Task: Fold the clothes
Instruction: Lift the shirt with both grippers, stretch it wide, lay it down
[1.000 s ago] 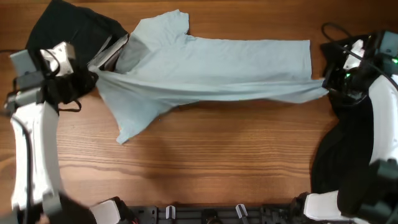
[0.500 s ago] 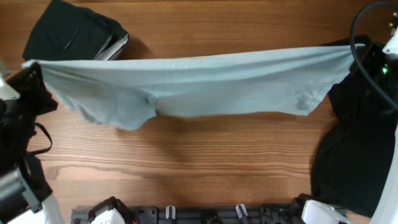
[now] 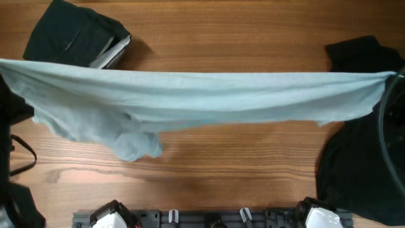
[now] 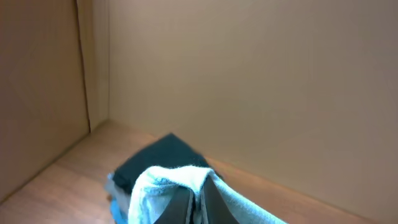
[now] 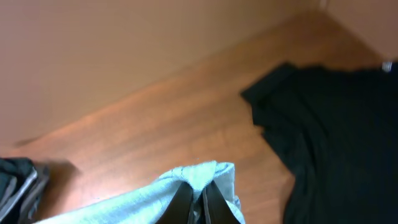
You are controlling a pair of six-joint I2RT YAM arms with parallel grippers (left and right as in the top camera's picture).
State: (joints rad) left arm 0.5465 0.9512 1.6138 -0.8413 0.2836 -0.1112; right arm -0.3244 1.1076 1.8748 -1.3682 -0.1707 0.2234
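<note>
Since a second ago the T-shirt lifted off the counter, stretched taut from left to right; left jaws and right jaws pinch its ends. Spreading step, I think: next, lower it flat.

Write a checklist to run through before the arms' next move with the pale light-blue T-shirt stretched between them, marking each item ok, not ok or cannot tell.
1. Left gripper shut on the pale light-blue short-sleeved T-shirt: ok.
2. Right gripper shut on its other end: ok.
3. Shirt spread smooth between them: not ok, a wrinkled lump hangs low near the left end.
4. Wooden table bare beneath the shirt: cannot tell, the cloth hides it.
5. Shirt apart from the loose black garment at the right: ok, it is held well above it.
</note>
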